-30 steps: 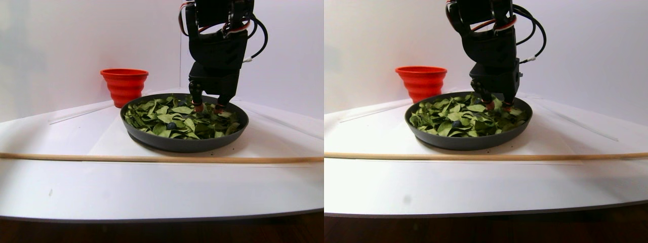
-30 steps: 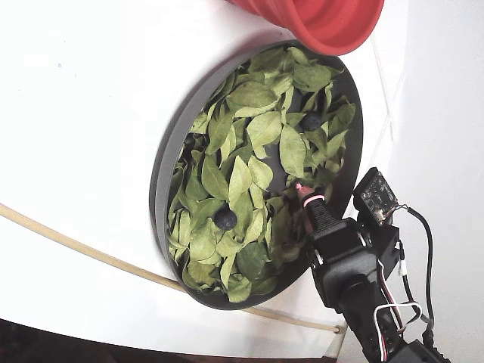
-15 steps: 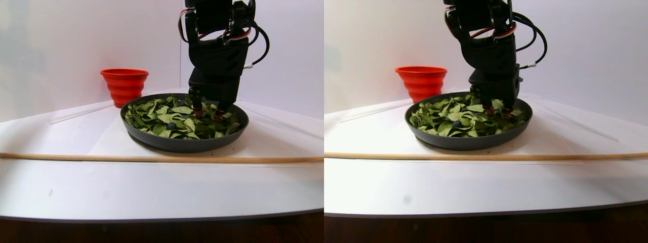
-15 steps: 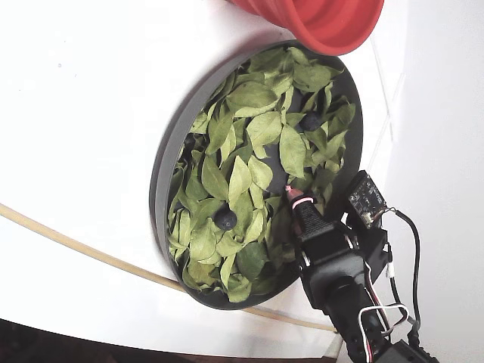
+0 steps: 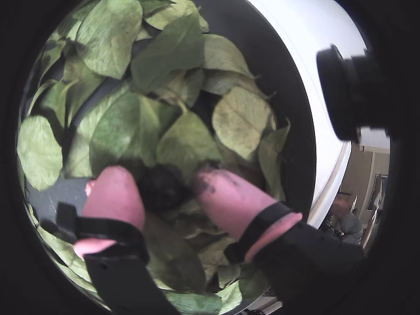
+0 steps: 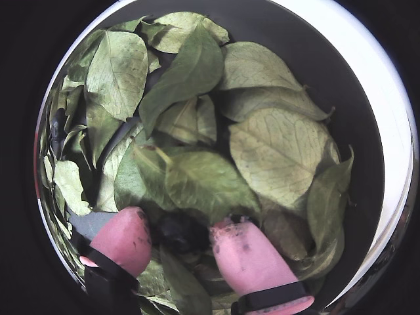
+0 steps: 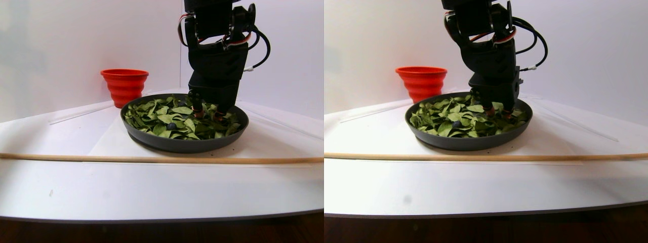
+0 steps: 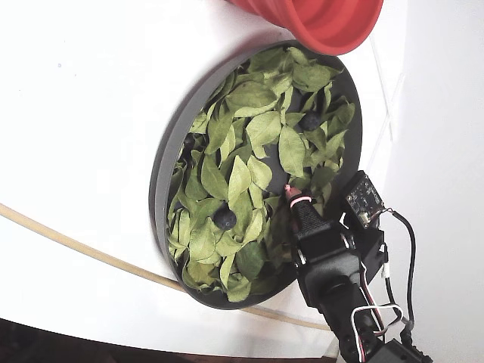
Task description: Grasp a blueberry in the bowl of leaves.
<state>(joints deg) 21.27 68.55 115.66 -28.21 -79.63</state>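
Wrist views show the gripper (image 5: 172, 190) parted about a berry's width, the blueberry (image 5: 162, 187) dead between its pink fingertips (image 6: 128, 237) but not visibly pinched, so close gently and squarely, letting the leaves (image 6: 275, 152) slip out.

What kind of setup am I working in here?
Likely a tabletop test bench, not a kitchen: a white table, a plain white backdrop, and a staged bowl of leaves beside a red cup.

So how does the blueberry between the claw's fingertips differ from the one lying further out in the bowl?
The blueberry at the claw sits flanked by the two pink fingertips, half sunk among leaves; the other blueberry lies away from the claw. The first is partly shadowed and hidden; the second rests exposed on top. Both are dark, round, and inside the grey bowl.
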